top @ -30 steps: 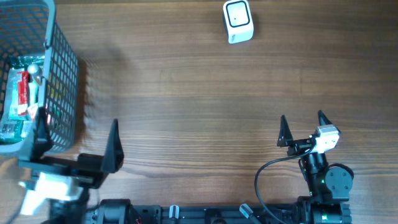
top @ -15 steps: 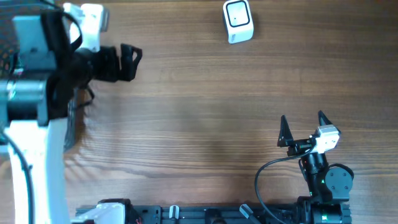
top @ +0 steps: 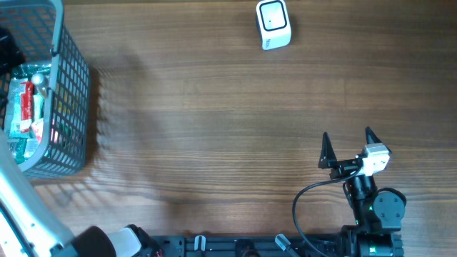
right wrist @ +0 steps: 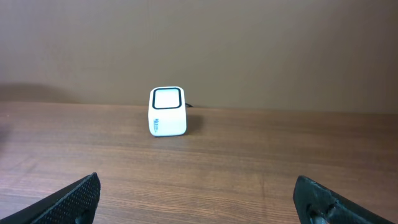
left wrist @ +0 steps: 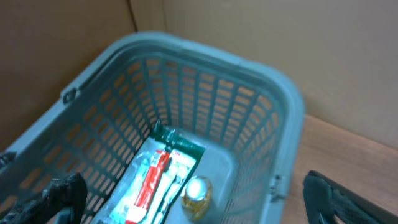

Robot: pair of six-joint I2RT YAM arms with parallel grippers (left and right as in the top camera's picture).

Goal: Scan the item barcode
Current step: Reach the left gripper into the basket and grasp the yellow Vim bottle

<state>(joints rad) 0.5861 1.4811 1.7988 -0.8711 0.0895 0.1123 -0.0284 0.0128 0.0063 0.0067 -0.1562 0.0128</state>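
Note:
A grey-blue mesh basket stands at the table's left edge. In it lie a red, white and green packet and a small amber bottle with a silver cap. In the left wrist view my left gripper hangs open above the basket, over the packet and the bottle, touching nothing. The white barcode scanner sits at the far middle of the table. My right gripper rests open and empty near the front right, facing the scanner.
The left arm's white link crosses the front left corner beside the basket. A black cable loops by the right arm's base. Bare wooden table lies between basket, scanner and right gripper.
The left arm swung from the front left of the table over the basket; its gripper now hangs above the basket's contents. The right arm has not moved.

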